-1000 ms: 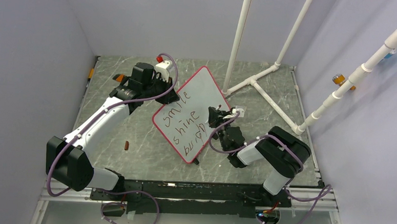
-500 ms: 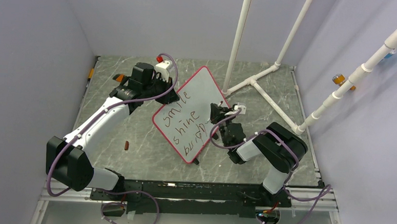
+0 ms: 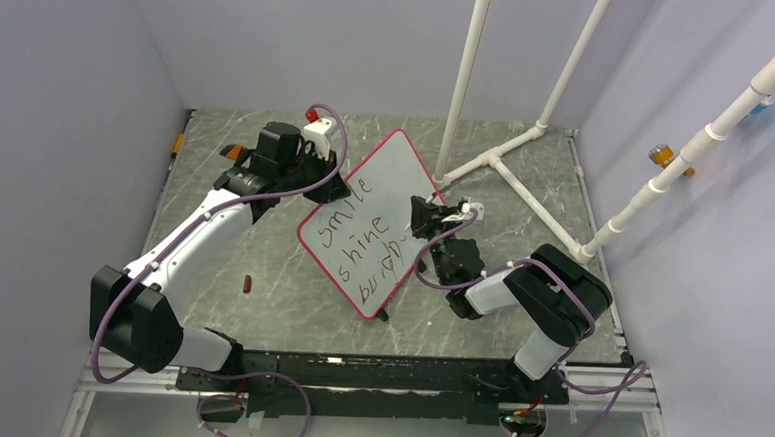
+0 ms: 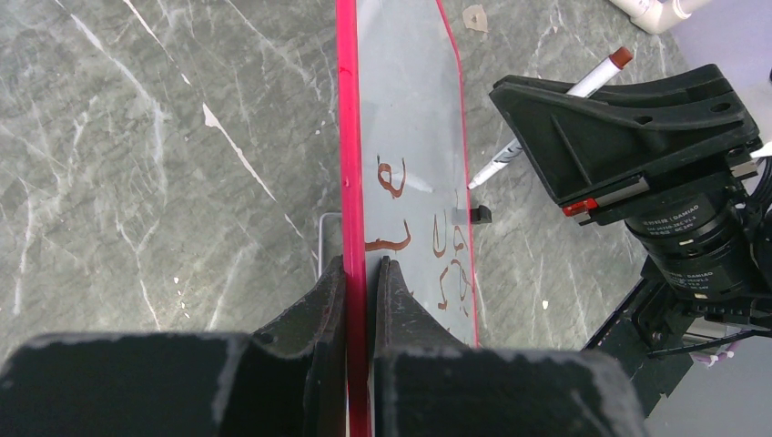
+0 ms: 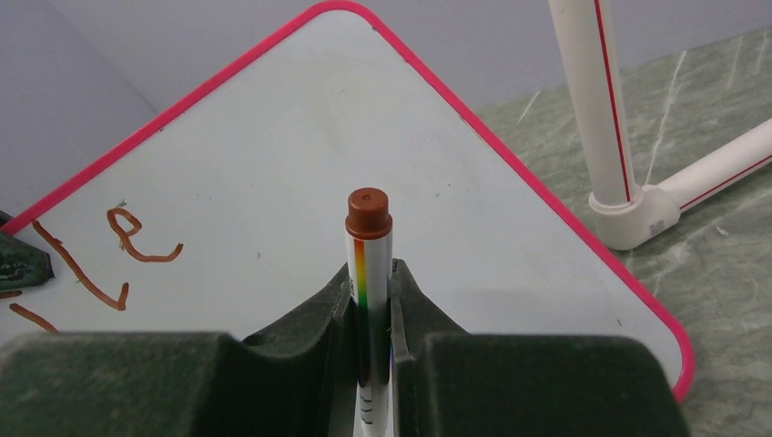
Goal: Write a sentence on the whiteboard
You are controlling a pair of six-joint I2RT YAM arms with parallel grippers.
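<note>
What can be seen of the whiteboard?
The whiteboard is glossy white, roughly square, with rounded corners and a pink-red rim. It is held tilted, one corner down, one edge clamped in the left gripper. Brown words, including smile and shine, run down its face. The right gripper's marker points at it; contact is unclear.

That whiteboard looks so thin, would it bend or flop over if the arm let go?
Probably stiff: the whiteboard shows a straight edge though the left gripper pinches it at just one spot. Likely light, since it appears very thin edge-on. Held up on edge rather than lying flat, it would probably tip over if released.
</note>
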